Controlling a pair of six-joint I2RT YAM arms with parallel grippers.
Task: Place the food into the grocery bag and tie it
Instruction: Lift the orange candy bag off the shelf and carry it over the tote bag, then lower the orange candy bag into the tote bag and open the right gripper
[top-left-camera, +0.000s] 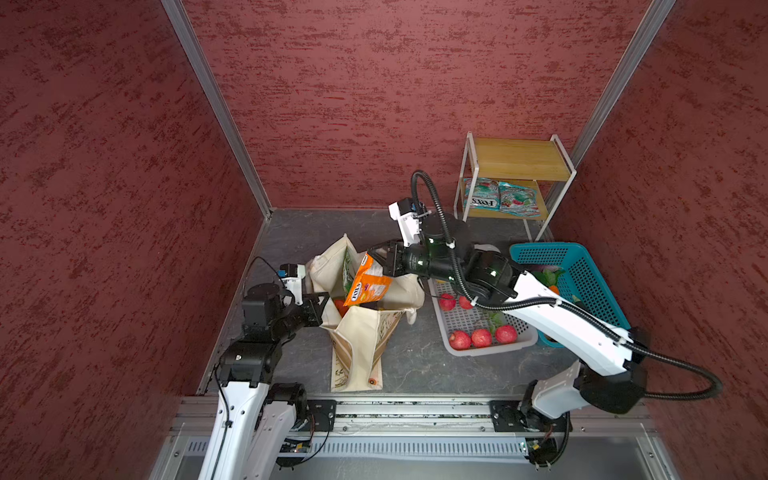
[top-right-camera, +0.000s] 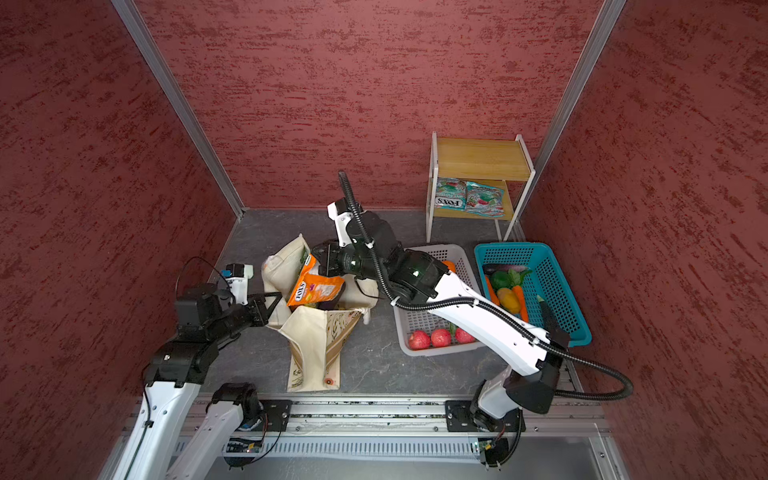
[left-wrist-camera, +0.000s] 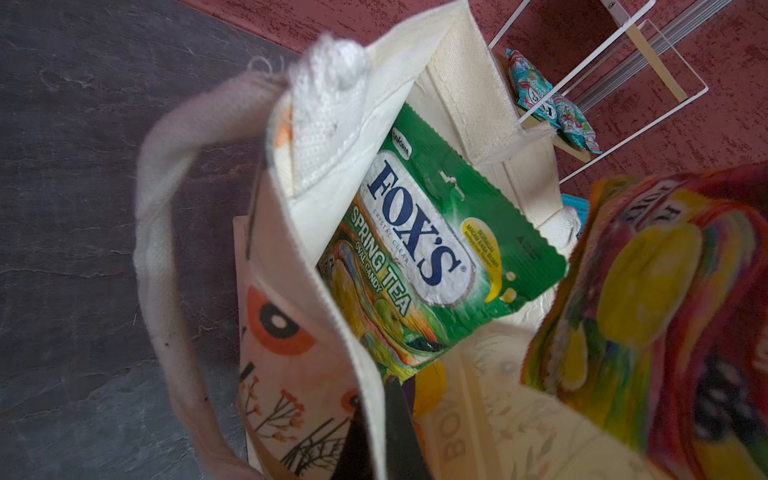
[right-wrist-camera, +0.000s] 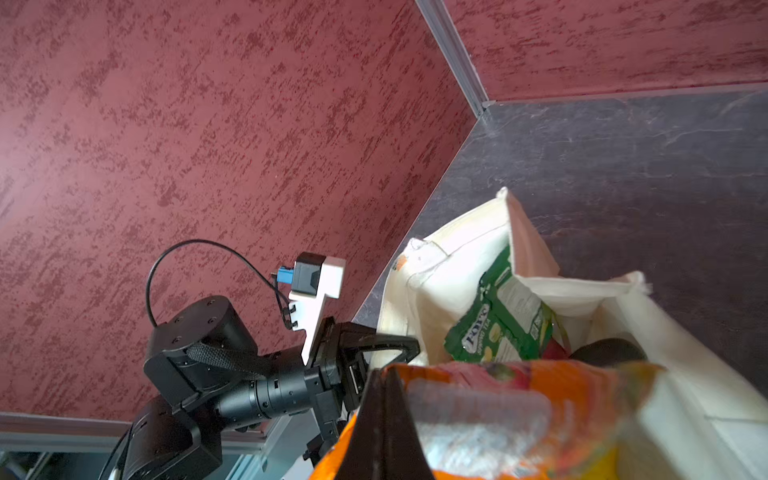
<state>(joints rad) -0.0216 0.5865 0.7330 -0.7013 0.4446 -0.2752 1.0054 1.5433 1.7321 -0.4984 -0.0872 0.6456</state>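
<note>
The jaws of the right gripper (top-left-camera: 377, 259) were pinched tight on the top edge of the orange packet (top-left-camera: 368, 286), which hung tilted over the open mouth of the grocery bag (top-left-camera: 361, 345), just left of centre in both top views. The jaws of the left gripper (top-left-camera: 321, 300) were closed on the bag's left rim, holding the mouth apart. Inside, the green packet (left-wrist-camera: 436, 249) leaned against the far wall, with a red item and something yellow lower down. To the right sat the grey basket (top-left-camera: 490, 352) with red fruits (top-left-camera: 481, 337) in it, then the teal basket (top-left-camera: 582, 266) holding vegetables. Two teal packets (top-left-camera: 500, 199) lay on the shelf (top-left-camera: 515, 160) at the upper right.

The orange packet looked about half as wide as the opening, but a corner could still snag on the near flap and leave it perched on the rim. Letting go too high might tip it out onto the table (top-left-camera: 415, 365). If the soft canvas slipped from the left pinch, the mouth would likely fold shut.
</note>
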